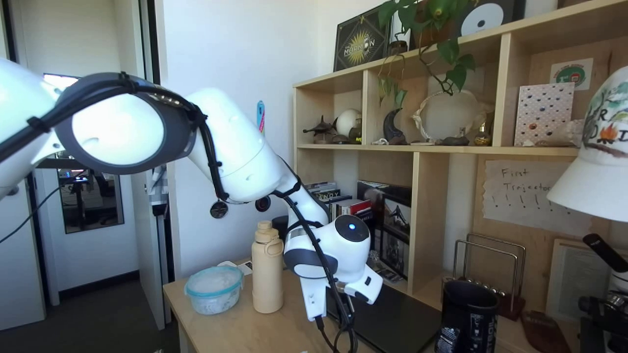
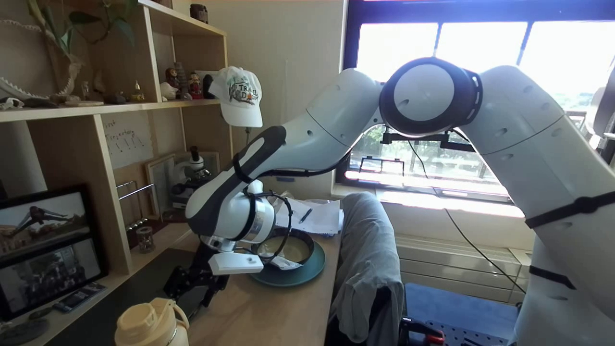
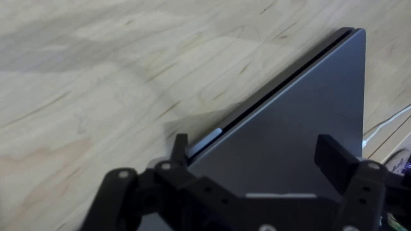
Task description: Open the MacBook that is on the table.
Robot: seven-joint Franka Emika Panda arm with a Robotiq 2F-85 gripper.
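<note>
The MacBook (image 1: 392,318) is a thin dark grey laptop lying flat with its lid down on the light wooden table (image 1: 284,336). It also shows in an exterior view (image 2: 137,283), partly hidden by my gripper. In the wrist view the MacBook (image 3: 298,112) runs diagonally, with a narrow dark gap between lid and base along its near edge. My gripper (image 3: 253,144) is open. Its left finger is at that edge, beside a light notch strip; its right finger is over the lid. Contact cannot be told. The gripper (image 2: 192,292) points down at the MacBook.
A cream bottle (image 1: 267,274) and a lidded glass container (image 1: 214,296) stand near the laptop. A black mug-like container (image 1: 468,316) is on its far side. A blue plate (image 2: 314,271) with a bowl (image 2: 307,242) is behind the gripper. A shelf unit (image 1: 417,220) lines the back.
</note>
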